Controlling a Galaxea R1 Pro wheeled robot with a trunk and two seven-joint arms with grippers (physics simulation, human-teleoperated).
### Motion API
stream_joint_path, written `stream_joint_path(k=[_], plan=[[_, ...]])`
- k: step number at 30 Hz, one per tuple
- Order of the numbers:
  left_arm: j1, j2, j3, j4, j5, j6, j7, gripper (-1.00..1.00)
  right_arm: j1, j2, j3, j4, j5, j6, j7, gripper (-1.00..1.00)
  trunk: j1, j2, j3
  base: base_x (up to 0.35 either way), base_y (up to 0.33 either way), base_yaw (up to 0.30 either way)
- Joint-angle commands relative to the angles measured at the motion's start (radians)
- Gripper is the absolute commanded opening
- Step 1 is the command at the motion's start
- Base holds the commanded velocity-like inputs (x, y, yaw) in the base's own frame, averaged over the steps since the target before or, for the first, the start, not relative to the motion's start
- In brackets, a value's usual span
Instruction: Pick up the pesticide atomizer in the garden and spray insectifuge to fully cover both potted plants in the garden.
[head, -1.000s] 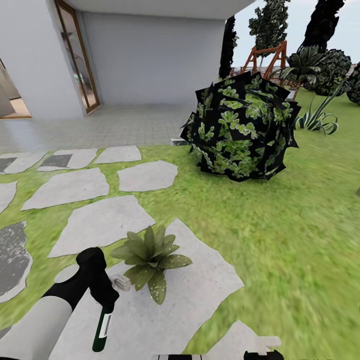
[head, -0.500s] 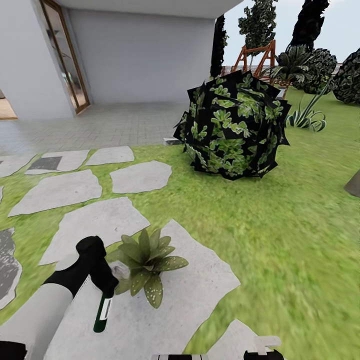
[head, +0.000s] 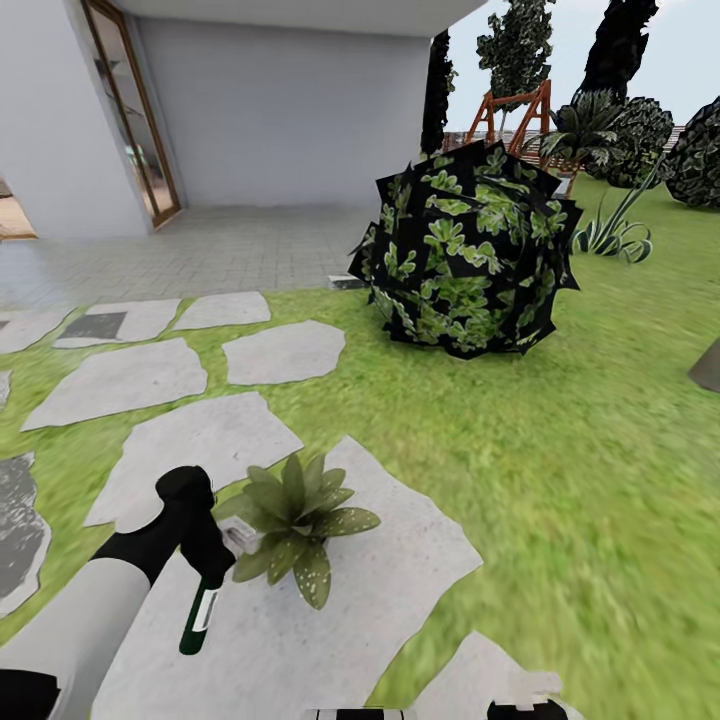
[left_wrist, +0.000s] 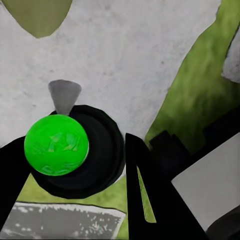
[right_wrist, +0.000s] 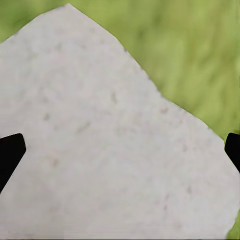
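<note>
One potted plant (head: 295, 520), a low rosette of pointed, partly speckled green leaves, sits on a large pale stepping stone (head: 400, 580) in the lawn. The second potted plant is out of view. My left gripper (head: 197, 520) is shut on the pesticide atomizer (head: 200, 612). Its dark green body hangs down and its white trigger head is close to the plant's left leaves. In the left wrist view the bottle's bright green round end (left_wrist: 56, 145) sits between the black fingers (left_wrist: 145, 190). My right gripper (right_wrist: 120, 150) is open over stone and grass, with nothing between its tips.
A big dark shrub with striped leaves (head: 465, 260) stands on the lawn ahead. Several grey stepping stones (head: 120, 380) lie to the left. A paved terrace (head: 200, 255), house wall and glass door (head: 130, 110) are behind, with a swing frame (head: 515, 110) and trees far right.
The whole view swung slightly, so the camera moved. My left gripper has edged the atomizer's head closer to the plant, and the bottle tilts a little more.
</note>
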Motion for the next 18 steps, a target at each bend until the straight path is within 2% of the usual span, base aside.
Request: stream_joint_path(k=[1, 6, 13, 18], plan=[[0.0, 0.002, -0.003, -0.002, -0.008, 0.01, -0.009, -1.0, -0.001, 0.0, 0.003, 0.001, 0.009, 0.0, -0.006, 1.0, -0.001, 0.0, -0.001, -0.231, 0.211, 0.0], [0.0, 0.006, 0.0, -0.002, -0.008, 0.01, -0.009, -1.0, -0.001, 0.0, 0.003, 0.001, 0.009, 0.001, -0.006, 1.0, -0.001, 0.0, -0.001, -0.192, 0.248, 0.0], [0.001, 0.004, -0.001, -0.001, -0.009, 0.01, -0.009, -1.0, -0.001, 0.0, 0.003, 0.001, 0.009, 0.001, -0.006, 1.0, -0.001, 0.0, -0.001, -0.023, 0.293, -0.012], [0.004, 0.002, 0.0, -0.001, -0.008, 0.01, -0.009, -1.0, -0.001, 0.0, 0.002, 0.001, 0.009, 0.001, -0.006, 1.0, -0.001, 0.0, -0.001, -0.001, 0.088, -0.233]])
